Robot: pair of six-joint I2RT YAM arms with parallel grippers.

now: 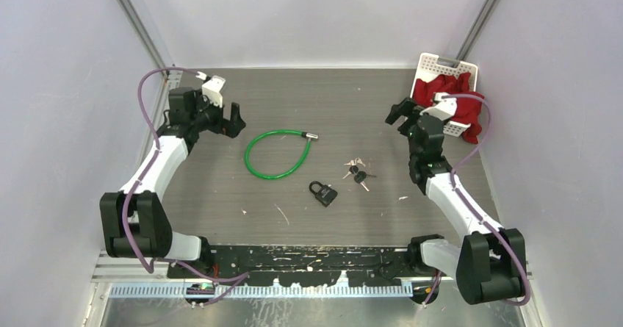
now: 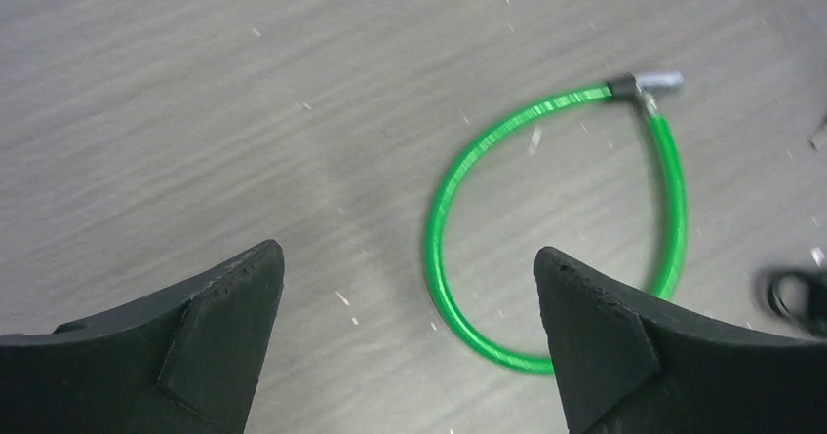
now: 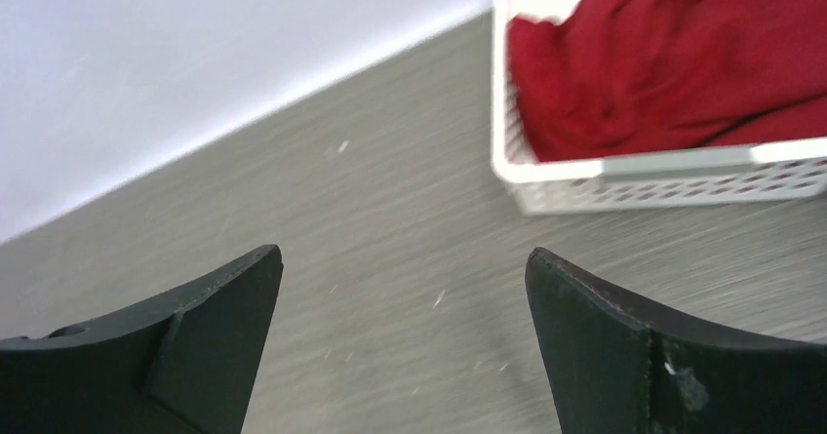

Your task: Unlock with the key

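Poised above the counter point(image 1: 220, 195) with left hand point(image 1: 229, 121) and right hand point(image 1: 400, 114) both spread wide and holding nothing, likely kept out at the sides to leave the middle free for a first reach. Between them, near the counter's centre: small black padlock point(image 1: 322, 192), shackle seemingly shut, lying flat just beside a loose bunch of keys point(image 1: 357, 171) (silvery blades, dark heads). Further left, a green cable loop point(image 2: 432, 239).

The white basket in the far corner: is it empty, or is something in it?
Not empty. The white basket holds a crumpled red cloth; the right wrist view shows it filling the inside.
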